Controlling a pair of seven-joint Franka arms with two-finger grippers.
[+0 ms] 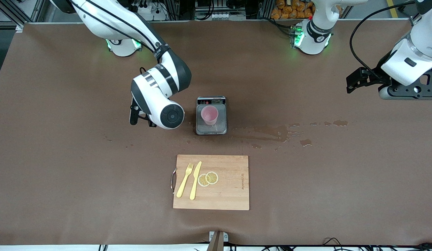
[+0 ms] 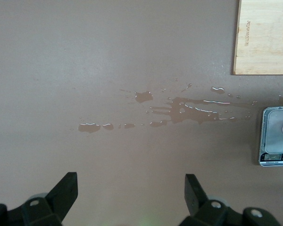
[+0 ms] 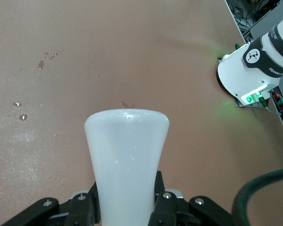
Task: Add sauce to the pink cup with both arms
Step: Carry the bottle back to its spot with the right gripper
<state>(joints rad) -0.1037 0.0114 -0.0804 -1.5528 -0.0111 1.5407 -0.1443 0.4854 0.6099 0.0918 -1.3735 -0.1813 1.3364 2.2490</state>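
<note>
Fingers (image 3: pixel 159 197) of our right gripper (image 1: pixel 141 118) are clamped on the sauce (image 3: pixel 126 160), whose whitish body fills the right wrist view with its blunt base pointing away from the camera; the nozzle is hidden, and in the front view the arm's wrist covers the bottle altogether. Our right gripper hangs over the tabletop (image 1: pixel 62 157) just beside the scale (image 1: pixel 211 129), toward the right arm's end. Our left gripper (image 2: pixel 131 190) waits with fingers spread wide and empty, over bare tabletop well apart from the scale, toward the left arm's end. Between them lies a spilled puddle (image 1: pixel 271 133). The cutting board (image 1: pixel 233 195) sits nearer the front camera. The pink cup (image 1: pixel 209 115) stands upright on the scale's plate. We judge the pour not yet begun: we should bring the nozzle squarely over the cup's rim before tipping, squeeze gently, and keep the arm from nudging the cup or scale.
</note>
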